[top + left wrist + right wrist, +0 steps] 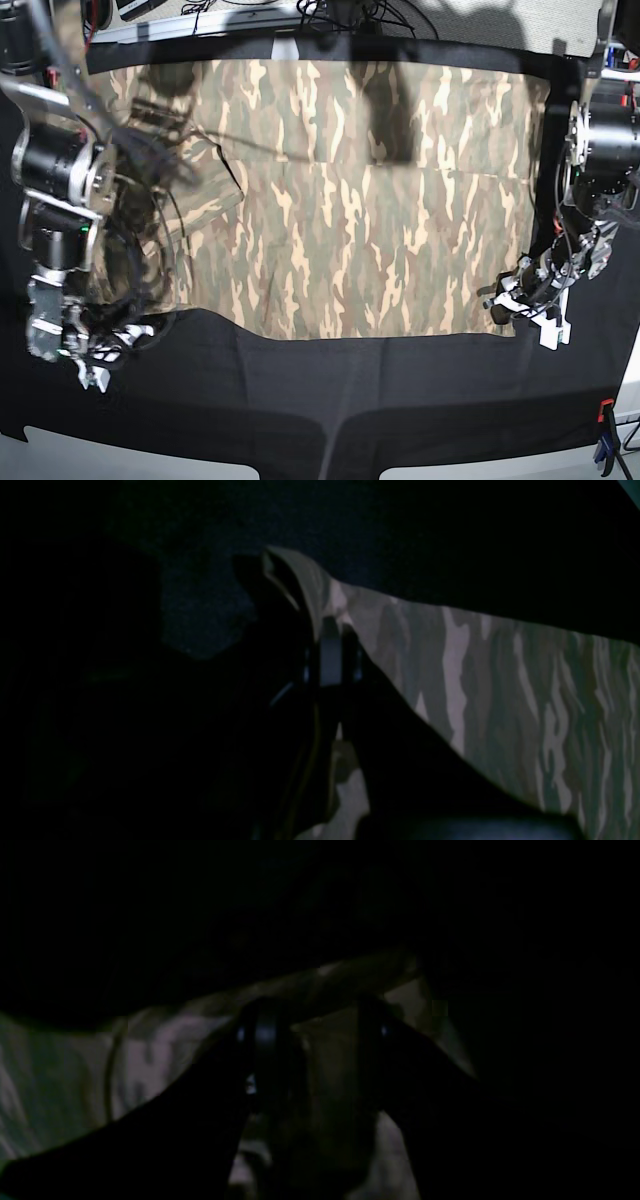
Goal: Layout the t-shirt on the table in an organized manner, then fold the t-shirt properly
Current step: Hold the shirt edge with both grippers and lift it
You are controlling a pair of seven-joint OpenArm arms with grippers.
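The camouflage t-shirt [360, 200] lies spread flat across the far half of the black table [330, 400], its hem toward the right. My left gripper [515, 295] is at the shirt's near right corner. In the left wrist view that gripper [332, 630] is shut on the t-shirt's [500, 680] edge, and the pinched corner stands lifted off the table [200, 605]. My right gripper [105, 350] hangs low by the shirt's near left side. The right wrist view is very dark. There the gripper [320, 1035] has its fingers apart, over rumpled t-shirt cloth [150, 1050].
A blue and red clamp [604, 440] grips the table's near right edge. Cables [330, 12] run along the far edge behind the shirt. Both arms' shadows fall on the cloth. Bare black table stretches along the front.
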